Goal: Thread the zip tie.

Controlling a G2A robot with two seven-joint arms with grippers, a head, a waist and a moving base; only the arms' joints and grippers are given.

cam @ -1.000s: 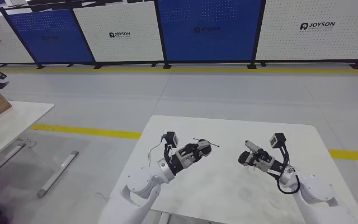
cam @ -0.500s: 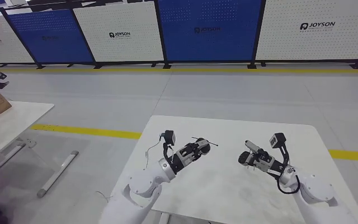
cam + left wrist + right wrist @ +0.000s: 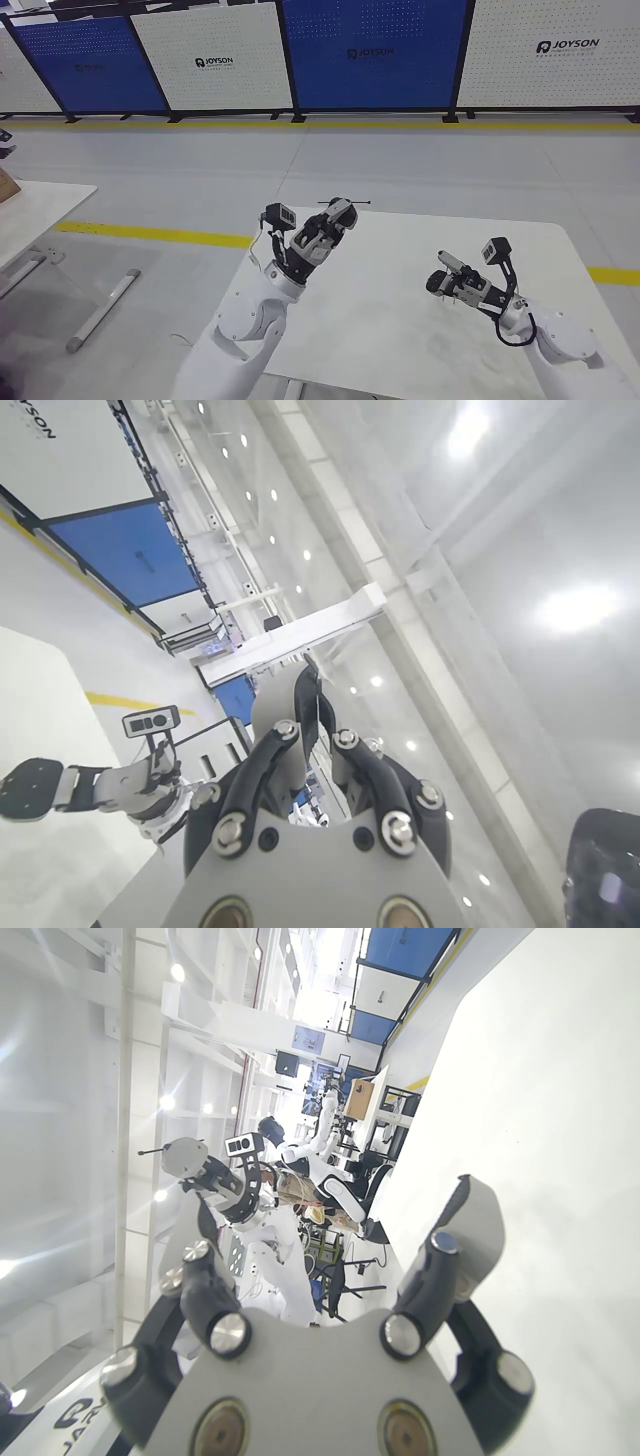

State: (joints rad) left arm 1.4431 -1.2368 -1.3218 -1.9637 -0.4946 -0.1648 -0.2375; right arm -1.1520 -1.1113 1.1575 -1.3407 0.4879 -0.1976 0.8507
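Black zip tie (image 3: 345, 203) sits pinched in left gripper (image 3: 335, 212) above the table (image 3: 400, 330); right gripper (image 3: 437, 272) spread, empty, so threading looks unstarted

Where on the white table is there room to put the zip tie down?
The table is bare in the middle, between the two arms, and along the far edge toward the right corner. It is tighter by the open right gripper and under the left gripper holding the zip tie.
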